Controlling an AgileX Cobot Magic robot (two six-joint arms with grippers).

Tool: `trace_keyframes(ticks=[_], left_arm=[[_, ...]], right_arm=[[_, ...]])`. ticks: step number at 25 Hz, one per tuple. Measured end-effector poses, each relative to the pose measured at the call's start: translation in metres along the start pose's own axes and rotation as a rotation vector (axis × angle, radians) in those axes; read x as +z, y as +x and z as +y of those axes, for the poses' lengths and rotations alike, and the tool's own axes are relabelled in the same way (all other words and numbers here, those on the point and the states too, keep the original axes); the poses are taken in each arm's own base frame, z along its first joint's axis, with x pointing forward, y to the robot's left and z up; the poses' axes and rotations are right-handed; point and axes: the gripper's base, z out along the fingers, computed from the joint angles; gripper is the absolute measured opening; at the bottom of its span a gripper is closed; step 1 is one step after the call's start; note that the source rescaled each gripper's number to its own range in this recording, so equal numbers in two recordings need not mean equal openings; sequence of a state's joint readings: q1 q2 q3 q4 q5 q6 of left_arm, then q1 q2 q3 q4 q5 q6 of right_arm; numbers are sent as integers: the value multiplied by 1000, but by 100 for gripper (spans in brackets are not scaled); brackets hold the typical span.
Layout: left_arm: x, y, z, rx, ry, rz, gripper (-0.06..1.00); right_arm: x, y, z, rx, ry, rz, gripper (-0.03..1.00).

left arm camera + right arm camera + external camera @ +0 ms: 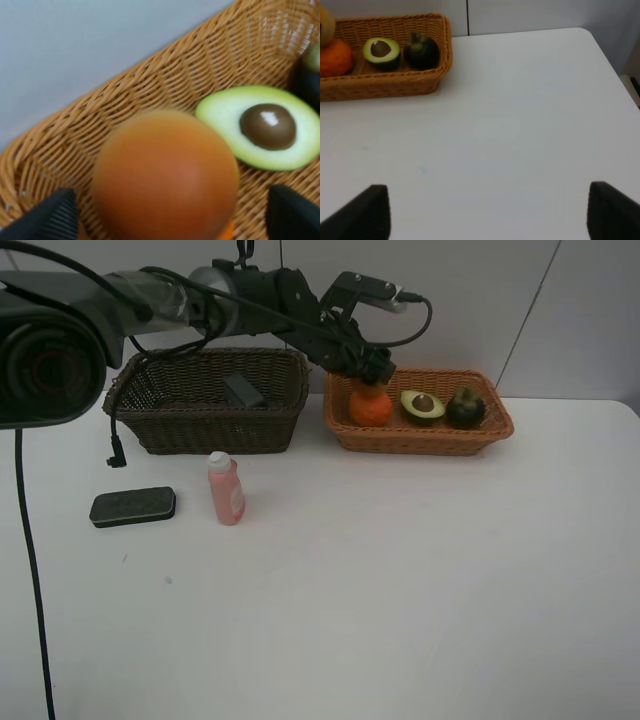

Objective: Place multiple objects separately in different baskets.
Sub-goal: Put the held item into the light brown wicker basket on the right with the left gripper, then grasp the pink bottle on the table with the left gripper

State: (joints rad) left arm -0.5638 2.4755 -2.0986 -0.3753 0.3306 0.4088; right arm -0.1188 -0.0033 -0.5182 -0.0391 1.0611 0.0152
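Observation:
My left gripper (pixel 372 375) (pixel 170 212) hangs over the left end of the light orange-tan basket (pixel 420 437) (pixel 165 75) (pixel 385 85). Its fingers (pixel 50 217) are spread wide on either side of the peach-coloured round fruit (pixel 165 175) (pixel 325 25) without touching it. That fruit rests on top of the orange (pixel 370 406) (pixel 335 57). The halved avocado (pixel 422 405) (pixel 260 127) (pixel 381 51) and the dark mangosteen (pixel 465 408) (pixel 421 50) lie further along in the same basket. My right gripper (pixel 490 212) is open over bare table, out of the exterior high view.
The dark brown basket (pixel 205 425) stands at the back left with a dark object (pixel 243 390) inside. In front of it the pink bottle (pixel 226 490) stands upright and the dark eraser block (pixel 132 507) lies flat. A black cable (pixel 30 570) hangs down the left side.

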Motion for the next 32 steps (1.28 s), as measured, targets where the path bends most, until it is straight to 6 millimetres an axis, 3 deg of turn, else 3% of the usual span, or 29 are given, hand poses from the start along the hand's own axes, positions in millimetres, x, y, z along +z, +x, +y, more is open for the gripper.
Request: trace_keyframes(ticks=[3,11,16,24,32], left_arm=[[0,1,-2,-21,10,11,98],[-2,-1,-3,-21,13,14,99],[-18,-17,-5,-5,23,8,99],[-83,-56,-13,-79,65,132,99],[-146,-52,-7,-286,-136,502,99]], right_arm=[[0,0,0,0,0,0,98],[0,0,0,0,0,0,98],[0,0,0,0,0,0,98],[0,0,0,0,0,0,98],[0,0,0,0,0,0,98]])
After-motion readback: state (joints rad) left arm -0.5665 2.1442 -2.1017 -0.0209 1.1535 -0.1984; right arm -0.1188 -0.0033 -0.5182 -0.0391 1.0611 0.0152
